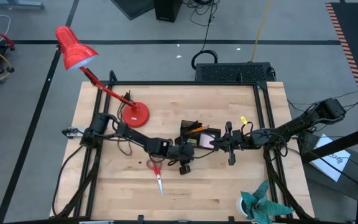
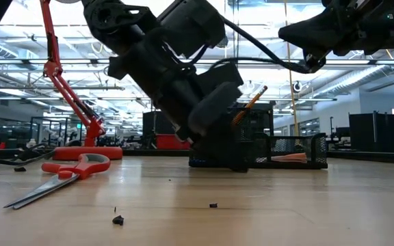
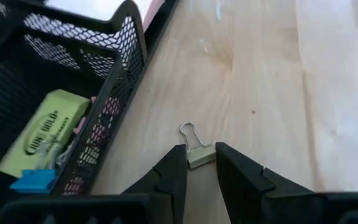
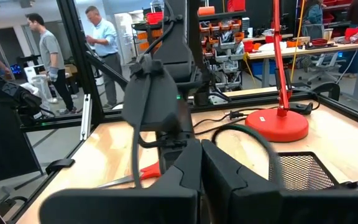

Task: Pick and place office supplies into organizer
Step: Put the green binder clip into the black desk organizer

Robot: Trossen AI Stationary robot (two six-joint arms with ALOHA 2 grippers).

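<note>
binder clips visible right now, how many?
2. A pale one lies on the table between the left gripper fingers, just outside the organizer. A blue one sits inside the organizer, beside the yellow-green eraser. Others may be hidden.

The counter is showing pale, matt wood with visible grain and plank seams. The organizer is appearing as black metal mesh, perforated and matt. A clip is lying on the wood, its body looking olive and dull, its wire handle shining like thin metal. The left claw is showing fingers of smooth, dark, matt plastic. The scissors are showing glossy red plastic handles and grey metal blades. The lamp is gleaming in glossy red.
</note>
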